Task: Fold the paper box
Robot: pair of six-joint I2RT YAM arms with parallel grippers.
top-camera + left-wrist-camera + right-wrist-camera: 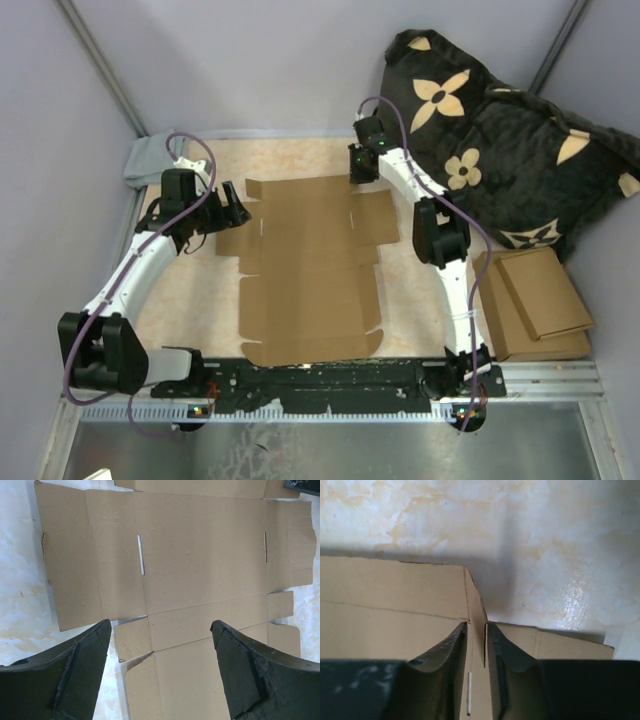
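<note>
Paper box [310,260] [200,555] [385,595]: plain brown corrugated cardboard die-cut sheet w/ flaps + slits. It lies flat and unfolded on the beige marbled tabletop [405,290], approx centre, btwn the two arms, long axis running near-to-far. L gripper [232,205] [160,625]: black, two-finger, jaws wide, nothing btwn them. In top view it sits at the box's L edge by the far-L side flap. L wrist view: both black fingers [75,670] are spread at the frame bottom, held above the sheet, not touching it. Two narrow slits [141,555] show in the panels; creases look unbent. R gripper [358,172] [476,625]: at the far-R part of the box, by the notch where the far panel meets the R side flap. R wrist view: jaws narrow, black fingers [445,652] straddling a thin cardboard edge that stands up btwn them. The edge lies close to the finger on the right of that view, w/ a sliver of gap on the other side. Firm pinch or not: cannot tell. Rest of the sheet in that view is flat, w/ shadow on the tabletop beyond its far edge. Off the box: stack of smaller flat brown cardboard pieces [535,300] at the R edge of the table, beside the R arm and well apart from the box. Black quilted cloth w/ beige flower shapes [500,160] at the far-R corner. Crumpled grey cloth [148,160] at the far-L corner, behind the L gripper.
</note>
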